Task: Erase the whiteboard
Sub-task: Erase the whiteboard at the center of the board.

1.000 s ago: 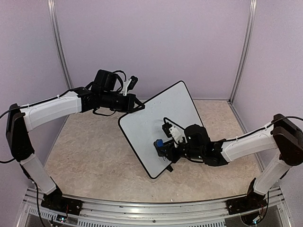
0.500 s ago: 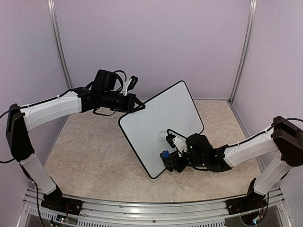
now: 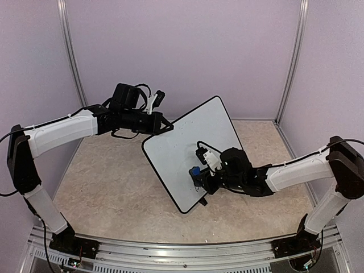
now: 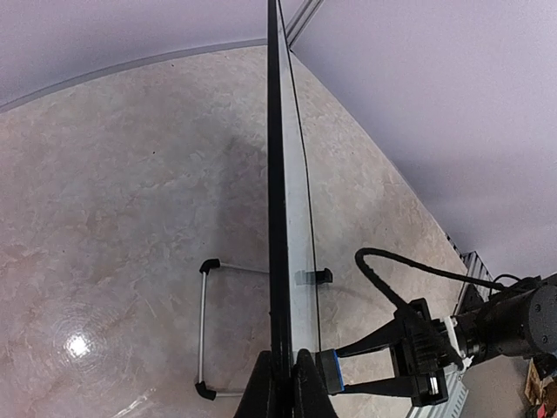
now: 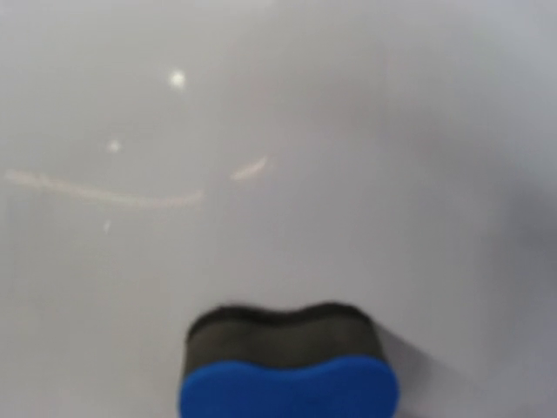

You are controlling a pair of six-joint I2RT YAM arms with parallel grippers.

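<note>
The whiteboard [image 3: 187, 145] stands tilted on the table, a white panel with a thin black rim. My left gripper [image 3: 162, 128] is shut on its upper left edge; in the left wrist view the fingers [image 4: 287, 387] pinch the board's rim [image 4: 276, 218] seen edge-on. My right gripper [image 3: 198, 173] holds the blue eraser [image 3: 194, 170] and presses its dark felt against the lower part of the board. In the right wrist view the eraser [image 5: 287, 370] rests on the white surface [image 5: 348, 131], which shows only faint smears. The eraser also shows in the left wrist view [image 4: 327, 373].
A wire stand with black feet [image 4: 207, 326] props the board from behind. A black clip foot [image 3: 203, 202] sits at the board's lower edge. Lilac walls with metal posts [image 3: 291, 62] enclose the beige table [image 3: 108, 176]. An aluminium rail [image 3: 170, 250] runs along the near edge.
My right gripper slid the eraser down the board toward its lower edge, then back up to about where it was a second ago. The left gripper and board stayed still.
</note>
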